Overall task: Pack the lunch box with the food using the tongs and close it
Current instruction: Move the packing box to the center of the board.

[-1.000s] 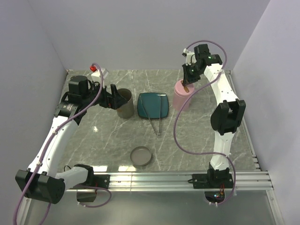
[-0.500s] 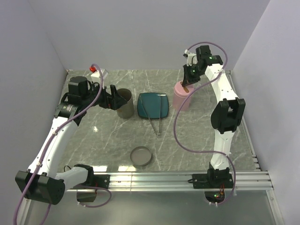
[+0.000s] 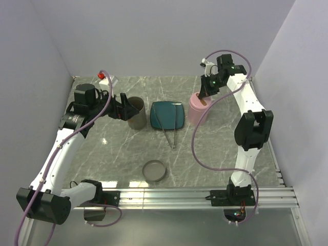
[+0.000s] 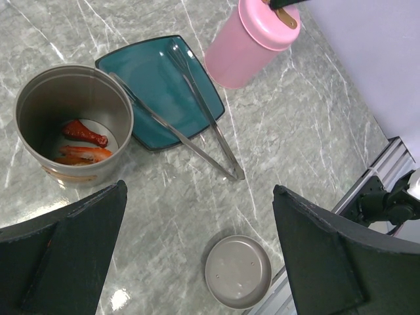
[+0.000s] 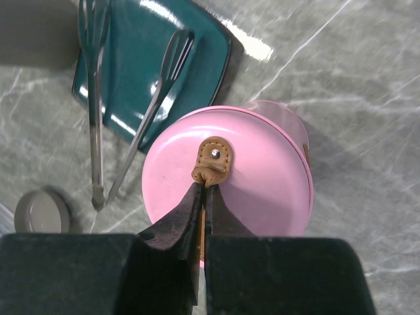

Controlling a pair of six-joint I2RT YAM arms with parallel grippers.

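The grey metal lunch box pot (image 4: 29,111) stands left of the teal plate (image 4: 154,85) and holds the red and orange food (image 4: 85,134). The silver tongs (image 4: 197,131) lie across the plate, their joined end on the table. My left gripper (image 3: 128,106) hovers open beside the pot's left rim, with nothing between its fingers (image 4: 79,249). A pink container (image 5: 262,184) stands right of the plate. My right gripper (image 5: 205,190) is shut on the tan leather strap (image 5: 213,161) on its top.
A round grey lid (image 3: 154,170) lies flat near the front rail. A small red-capped object (image 3: 102,76) sits on my left wrist. Walls close in the left, back and right sides of the marble table (image 3: 215,148).
My right arm has swung a little to the right, still shut on the strap. The pink container has barely shifted. The left arm has not moved.
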